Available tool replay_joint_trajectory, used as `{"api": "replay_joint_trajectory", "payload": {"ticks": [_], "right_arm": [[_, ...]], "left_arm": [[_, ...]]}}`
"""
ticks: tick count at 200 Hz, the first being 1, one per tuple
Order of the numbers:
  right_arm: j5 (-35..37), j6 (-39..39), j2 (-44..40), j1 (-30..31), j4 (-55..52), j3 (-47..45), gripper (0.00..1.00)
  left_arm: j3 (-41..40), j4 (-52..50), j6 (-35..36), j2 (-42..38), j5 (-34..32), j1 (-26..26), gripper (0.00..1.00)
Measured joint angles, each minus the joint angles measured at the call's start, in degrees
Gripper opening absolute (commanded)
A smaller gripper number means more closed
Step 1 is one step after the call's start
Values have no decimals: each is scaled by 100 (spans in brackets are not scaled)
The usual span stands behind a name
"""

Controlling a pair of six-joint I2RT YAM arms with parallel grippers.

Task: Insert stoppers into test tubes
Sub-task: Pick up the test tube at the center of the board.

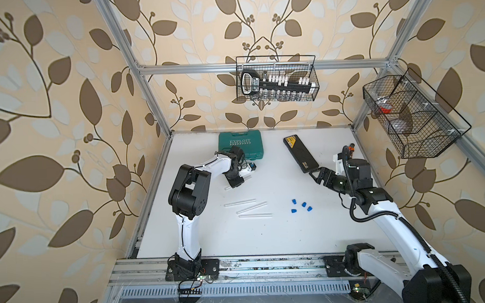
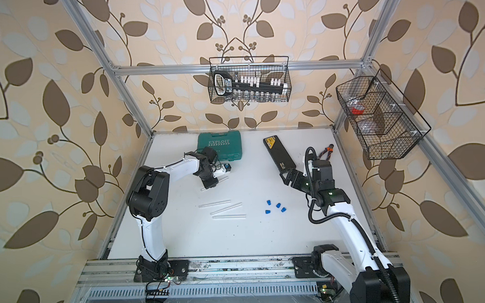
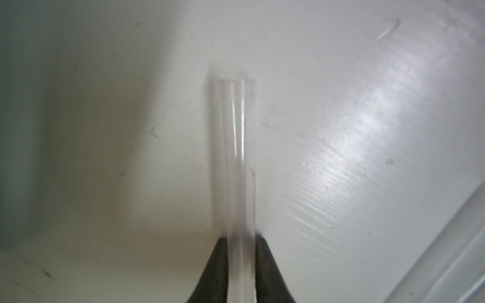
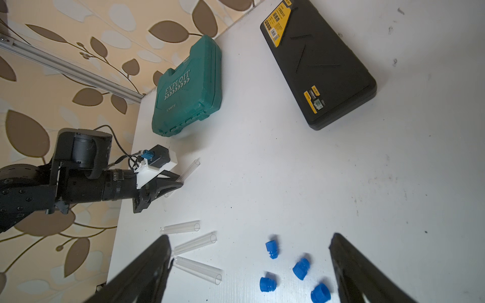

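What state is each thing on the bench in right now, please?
Left claw, shut on one tube.
That tube, unstoppered at the end in view.
Right claw, open, empty.
Other three tubes, lying on the table, unstoppered.
Four stoppers, loose on the table.
Green case, closed.
Black case, closed.

Bare table (image 1: 266,234) around the stoppers (image 1: 304,204)

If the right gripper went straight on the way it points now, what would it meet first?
Probably the bare table, in the gap between the green case and the black case. The open right gripper aims there from above; depth is unclear, so the black case's near end might come first.
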Motion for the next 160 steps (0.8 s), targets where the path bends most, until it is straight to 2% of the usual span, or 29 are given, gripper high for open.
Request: {"api": "replay_joint_trajectory", "payload": {"ticks": [108,128,160], "right_arm": [[-11,0,118,0,-7,0,92],[-81,9,118,0,0,0,92],[-313,20,254,7,-7,55,92]], "left_arm": [[-31,177,-17,-39,79,0,4],[-337,321,-109,-428,310,2,2],[-839,678,-203,-1648,765,-55,1]]}}
